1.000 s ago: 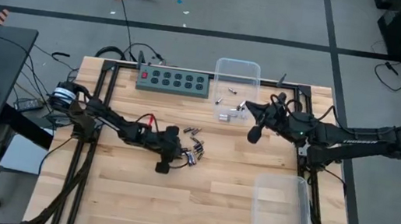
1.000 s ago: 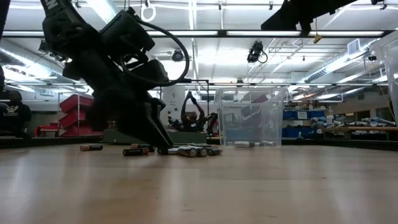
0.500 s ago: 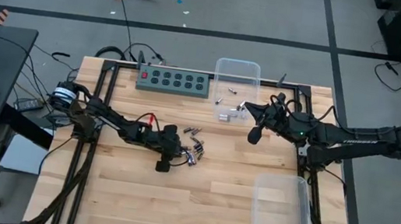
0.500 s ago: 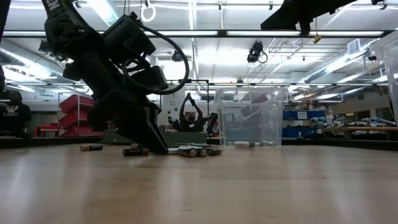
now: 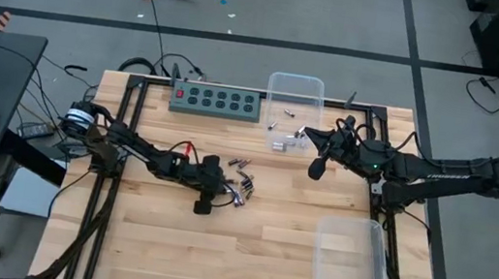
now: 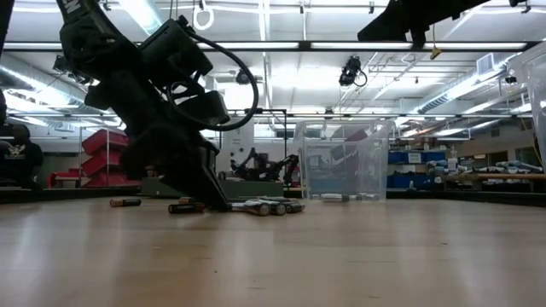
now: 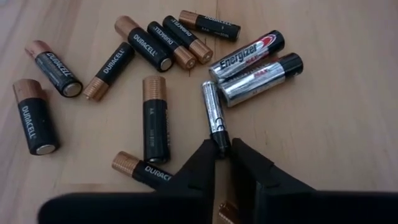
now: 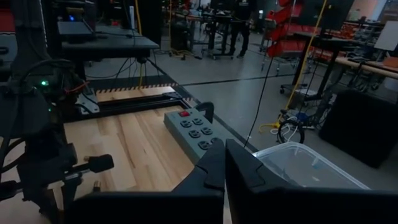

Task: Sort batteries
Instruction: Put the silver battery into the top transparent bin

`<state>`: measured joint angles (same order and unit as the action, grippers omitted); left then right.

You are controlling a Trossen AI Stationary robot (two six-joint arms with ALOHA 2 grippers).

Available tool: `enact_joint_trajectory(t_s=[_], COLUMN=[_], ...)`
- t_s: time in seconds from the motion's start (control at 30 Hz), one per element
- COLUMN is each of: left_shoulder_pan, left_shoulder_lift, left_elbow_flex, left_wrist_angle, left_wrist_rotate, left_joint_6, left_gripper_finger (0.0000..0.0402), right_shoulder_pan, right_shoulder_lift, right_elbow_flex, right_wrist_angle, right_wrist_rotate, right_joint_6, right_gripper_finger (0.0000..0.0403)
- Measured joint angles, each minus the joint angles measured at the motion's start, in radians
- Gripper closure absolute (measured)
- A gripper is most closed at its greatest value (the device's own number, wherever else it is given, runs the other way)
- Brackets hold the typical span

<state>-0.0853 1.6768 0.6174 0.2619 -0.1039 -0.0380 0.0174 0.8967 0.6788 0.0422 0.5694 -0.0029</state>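
The batteries [image 7: 155, 118] lie loose mid-table: black-and-copper cells and three silver-and-black ones. The left gripper [image 7: 222, 151] pinches the end of a thin silver cell [image 7: 215, 114]. The right gripper [image 8: 224, 163], fingers together and empty, hovers far right.

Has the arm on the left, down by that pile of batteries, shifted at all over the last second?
Barely. In the high view the left gripper stays beside the same batteries, no nearer the power strip; its fingers have only closed in.

Left hand [image 7: 222, 154] is low at the counter's centre, fingertips nearly together; right hand [image 5: 317, 169] hangs raised at two o'clock, fingers closed.
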Motion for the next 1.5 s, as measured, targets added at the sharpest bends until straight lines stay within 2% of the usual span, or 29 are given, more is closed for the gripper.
enact_joint_trajectory(t_s=[0.2,0.5,0.93,1.2,1.37,1.5], left_shoulder_pan=[-0.004,-0.007,-0.007,-0.015,-0.013,-0.004], left_shoulder_lift=[0.0,0.0,-0.082,-0.032,-0.015,0.017], left_elbow_flex=[0.0,0.0,-0.001,-0.001,-0.001,-0.001], left_wrist_angle=[0.008,0.011,0.026,0.136,0.148,0.199], left_wrist_rotate=[-0.024,-0.018,-0.018,-0.022,-0.026,-0.095], left_joint_6=[0.0,-0.001,0.006,-0.025,-0.047,-0.088], left_gripper_finger=[0.0397,0.0401,0.0401,0.0383,0.0372,0.0367], right_shoulder_pan=[0.0,0.0,0.0,0.0,0.001,0.002], right_shoulder_lift=[0.0,0.0,0.0,0.0,0.0,0.002], right_elbow_flex=[0.0,0.0,0.0,0.0,0.0,0.0], right_wrist_angle=[0.0,0.0,0.0,-0.005,-0.016,-0.034], right_wrist_rotate=[0.0,0.0,-0.004,-0.014,-0.015,-0.016], right_joint_6=[-0.001,0.007,0.007,0.008,0.02,0.037], right_gripper_finger=[0.0401,0.04,0.0401,0.04,0.0402,0.0401])
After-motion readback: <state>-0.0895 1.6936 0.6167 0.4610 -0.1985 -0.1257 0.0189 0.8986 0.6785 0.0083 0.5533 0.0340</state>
